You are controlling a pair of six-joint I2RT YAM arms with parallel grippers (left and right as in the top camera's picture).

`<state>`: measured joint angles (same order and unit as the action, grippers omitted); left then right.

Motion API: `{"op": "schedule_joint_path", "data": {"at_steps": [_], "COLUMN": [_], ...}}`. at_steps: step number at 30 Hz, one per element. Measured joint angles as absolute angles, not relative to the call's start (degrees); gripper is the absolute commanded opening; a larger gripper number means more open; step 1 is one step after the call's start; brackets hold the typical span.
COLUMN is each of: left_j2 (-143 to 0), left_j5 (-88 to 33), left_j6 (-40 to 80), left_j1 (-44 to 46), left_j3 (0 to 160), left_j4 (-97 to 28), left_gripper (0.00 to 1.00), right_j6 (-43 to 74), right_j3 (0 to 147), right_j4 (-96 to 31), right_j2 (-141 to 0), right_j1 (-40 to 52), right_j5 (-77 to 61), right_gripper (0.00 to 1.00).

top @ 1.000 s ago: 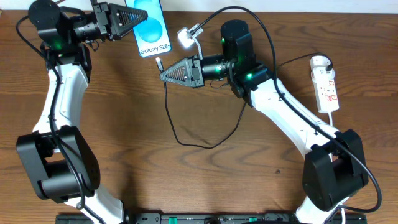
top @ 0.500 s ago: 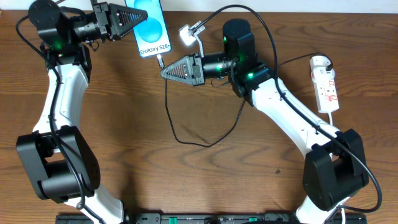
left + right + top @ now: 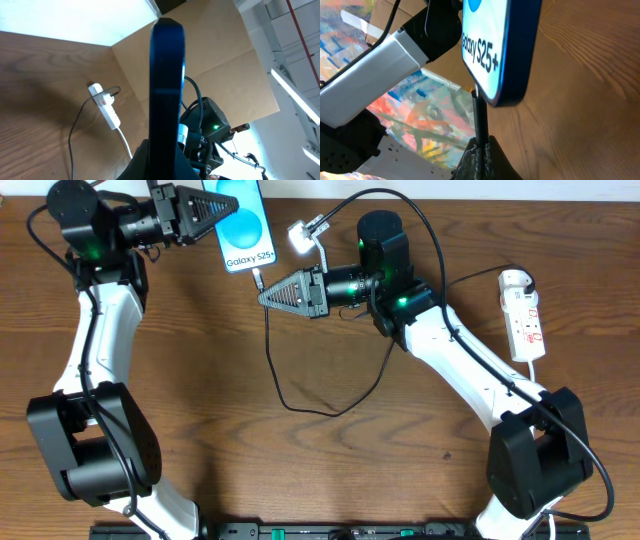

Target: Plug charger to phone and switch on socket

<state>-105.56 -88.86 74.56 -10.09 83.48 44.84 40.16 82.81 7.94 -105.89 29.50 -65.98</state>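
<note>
- Your right gripper (image 3: 263,296), clamped shut on the charger (image 3: 479,117), is holding still, with the tip at the phone's bottom edge.
- Left gripper (image 3: 213,211) pinches the phone at 11 o'clock.
- Plug probably seating. The socket (image 3: 526,320) at 3 o'clock is untouched.

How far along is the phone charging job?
Done: left hand holds the blue-screened black-edged smartphone. In hand: right hand pinches the thin black charger cable, its plug tip at the phone's bottom edge; fully seated, I can't tell. Remaining: switching on the white power strip.
</note>
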Motion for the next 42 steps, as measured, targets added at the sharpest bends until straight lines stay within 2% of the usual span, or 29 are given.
{"op": "schedule_joint_path", "data": {"at_steps": [42], "left_j2": [-105.54], "left_j5": [-89.03], "left_j6": [74.72], "left_j1": [-9.58], "left_j3": [83.48], "left_j4": [44.84], "left_gripper": [0.07], "right_j6": [41.91], "right_j3": [82.78], "right_j4": [10.04], "right_j2": [-105.89], "right_j1": [29.50], "right_j5": [-65.73], "right_gripper": [0.01]}}
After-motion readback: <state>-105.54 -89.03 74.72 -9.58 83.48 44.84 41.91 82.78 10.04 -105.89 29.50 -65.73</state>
